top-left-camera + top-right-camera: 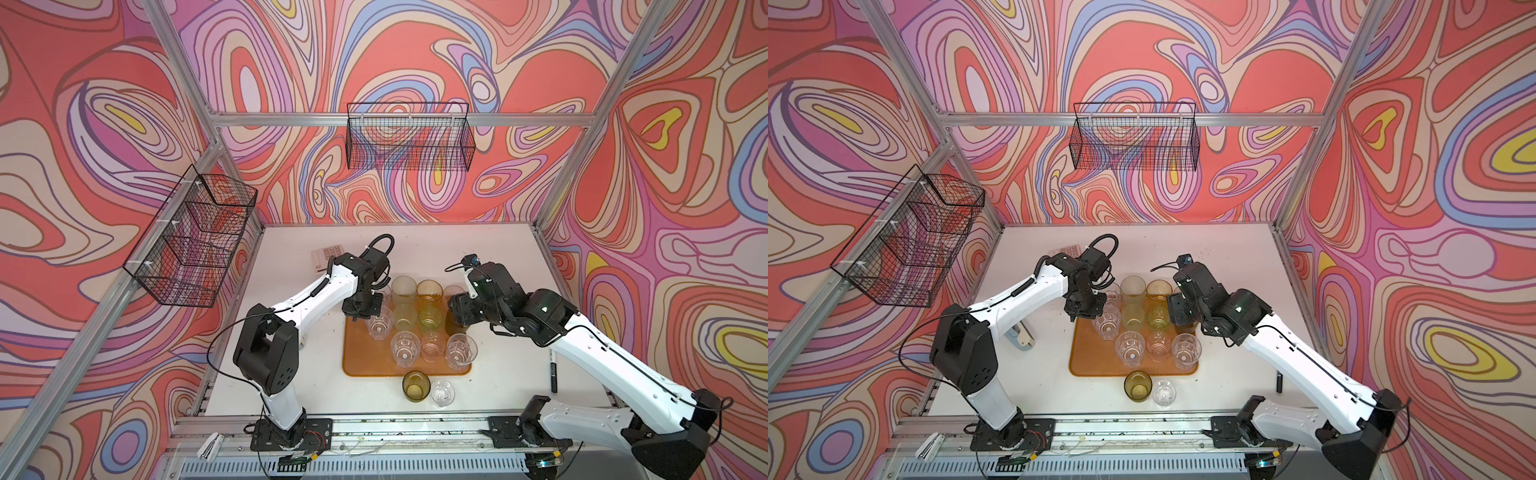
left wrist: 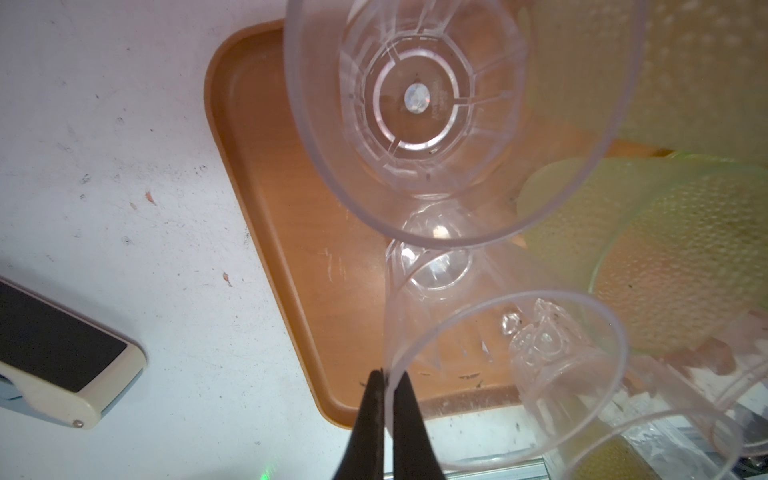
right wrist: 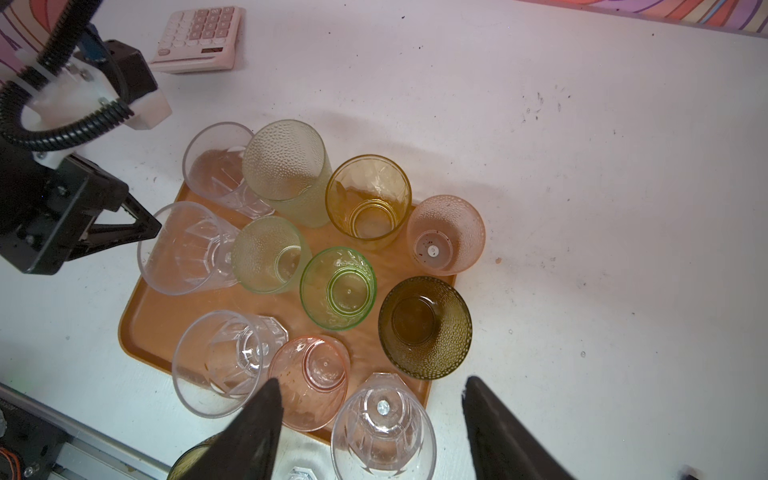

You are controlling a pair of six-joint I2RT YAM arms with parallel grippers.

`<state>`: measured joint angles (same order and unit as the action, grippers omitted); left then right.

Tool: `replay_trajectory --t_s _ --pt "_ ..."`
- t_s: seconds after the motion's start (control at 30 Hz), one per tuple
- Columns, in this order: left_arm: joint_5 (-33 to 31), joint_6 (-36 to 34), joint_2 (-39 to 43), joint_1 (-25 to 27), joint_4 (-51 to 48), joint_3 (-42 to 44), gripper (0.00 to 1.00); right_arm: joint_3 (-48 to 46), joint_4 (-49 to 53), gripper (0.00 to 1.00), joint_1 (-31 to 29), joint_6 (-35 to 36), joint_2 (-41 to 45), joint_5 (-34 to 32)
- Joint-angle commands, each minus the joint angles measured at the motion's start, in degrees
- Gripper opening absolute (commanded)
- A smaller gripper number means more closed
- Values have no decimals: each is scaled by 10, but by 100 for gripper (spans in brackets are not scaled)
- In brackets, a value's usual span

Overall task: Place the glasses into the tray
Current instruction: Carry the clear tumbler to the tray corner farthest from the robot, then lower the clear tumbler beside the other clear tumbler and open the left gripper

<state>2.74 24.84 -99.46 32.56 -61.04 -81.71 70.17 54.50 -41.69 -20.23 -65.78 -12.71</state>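
Note:
The orange-brown tray (image 1: 360,362) (image 3: 149,316) lies mid-table with several glasses in it: clear, frosted green, amber (image 3: 368,199), pink and dark olive (image 3: 424,328). My left gripper (image 2: 388,374) (image 1: 360,316) is shut on the rim of a clear faceted glass (image 1: 380,324) (image 3: 187,249) at the tray's left edge, one finger inside and one outside. My right gripper (image 3: 372,381) hangs open above the tray's right side with nothing between its fingers. An olive glass (image 1: 415,386) and a small clear glass (image 1: 441,392) stand on the table in front of the tray.
A pink calculator (image 1: 328,255) lies behind the left arm. Left of the tray lies a beige punch-like tool (image 2: 62,365). A black marker (image 1: 554,374) lies at the right. Black wire baskets (image 1: 409,137) (image 1: 191,237) hang on the back and left walls.

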Motion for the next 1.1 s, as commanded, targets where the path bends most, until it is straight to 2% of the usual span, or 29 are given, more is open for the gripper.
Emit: replay_trajectory --t_s 0.0,1.07 --pt "-4 -2 -12 -4 3 -8 4 3 3 71 1 2 6 -9" --pt "-21 -7 -25 -4 -20 -30 16 3 5 71 1 4 11 -11"
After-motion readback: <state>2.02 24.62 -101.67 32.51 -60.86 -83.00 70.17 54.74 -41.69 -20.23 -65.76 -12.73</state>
